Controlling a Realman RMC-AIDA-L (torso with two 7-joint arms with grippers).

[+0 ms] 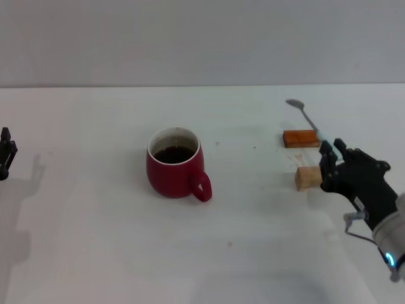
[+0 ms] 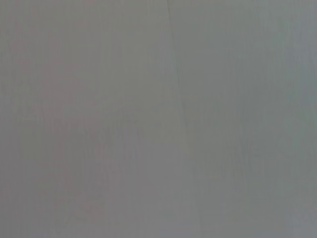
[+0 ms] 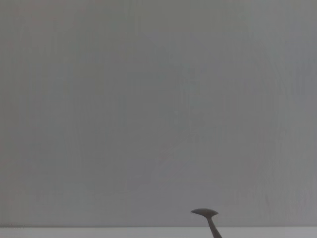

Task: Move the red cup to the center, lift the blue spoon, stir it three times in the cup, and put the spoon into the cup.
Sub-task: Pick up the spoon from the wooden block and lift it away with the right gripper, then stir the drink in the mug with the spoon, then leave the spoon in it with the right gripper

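1. Where the red cup (image 1: 174, 163) stands mid-counter (image 1: 95, 240), we find open surface all round it.
2. We note the left gripper (image 1: 6, 154) is cut off at the edge; its fingers cannot be judged.
3. We record the right gripper (image 1: 333, 154) clamped on the blue spoon (image 1: 307, 118), held aloft above the orange block (image 1: 300, 137) and tan block (image 1: 307, 178), bowl pointing up and away.

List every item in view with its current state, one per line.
Squat dark-red ceramic mug: upright on the table, dark liquid inside, handle toward the robot's right.
Slim blue-handled metal spoon: held, bowl pointing up and away.
Right gripper: shut on the spoon handle.
Left gripper: at the table's left edge.
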